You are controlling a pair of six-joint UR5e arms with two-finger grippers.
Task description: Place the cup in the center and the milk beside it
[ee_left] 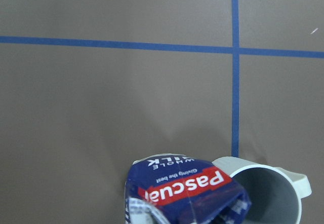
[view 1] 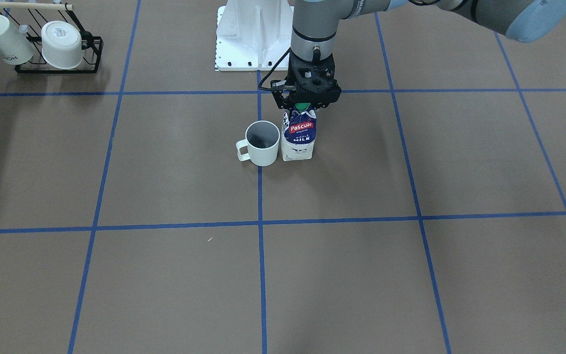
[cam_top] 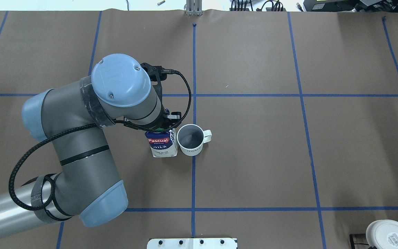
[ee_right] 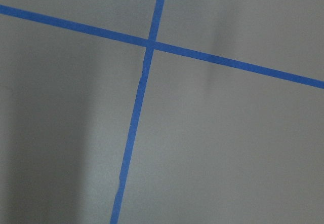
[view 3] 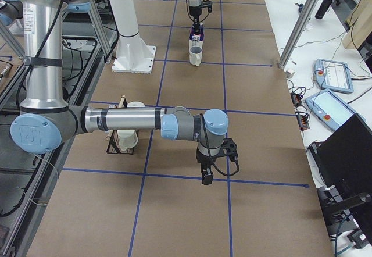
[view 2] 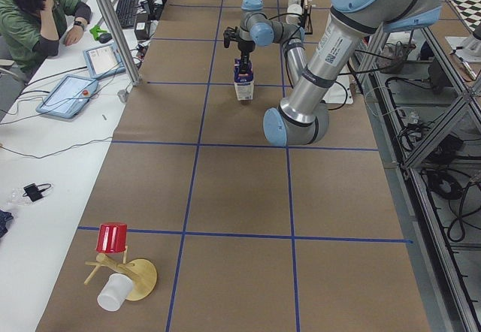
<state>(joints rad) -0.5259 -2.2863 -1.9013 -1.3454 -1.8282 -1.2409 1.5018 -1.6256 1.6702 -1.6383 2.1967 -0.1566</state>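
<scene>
The cup [view 1: 262, 145], a white mug with a loop handle and grey inside, stands upright on the center blue tape line [view 1: 260, 196] of the brown table. The milk [view 1: 298, 140], a blue-and-white carton with a green cap, stands upright right beside it, touching or almost so. Both show in the overhead view: cup [cam_top: 192, 138], milk [cam_top: 162, 145]. My left gripper [view 1: 304, 104] is straight above the milk and shut on its top around the cap. The left wrist view shows the milk [ee_left: 187, 188] and the cup [ee_left: 268, 193]. My right gripper [view 3: 205, 178] hangs low over bare table, far from both; I cannot tell its state.
A black wire rack [view 1: 59, 66] holds two more white cups at the table corner on the robot's right. The white robot base [view 1: 253, 34] is behind the milk. A wooden stand with a red cup [view 2: 113, 238] is at the left end. An operator [view 2: 37, 16] sits beyond the table.
</scene>
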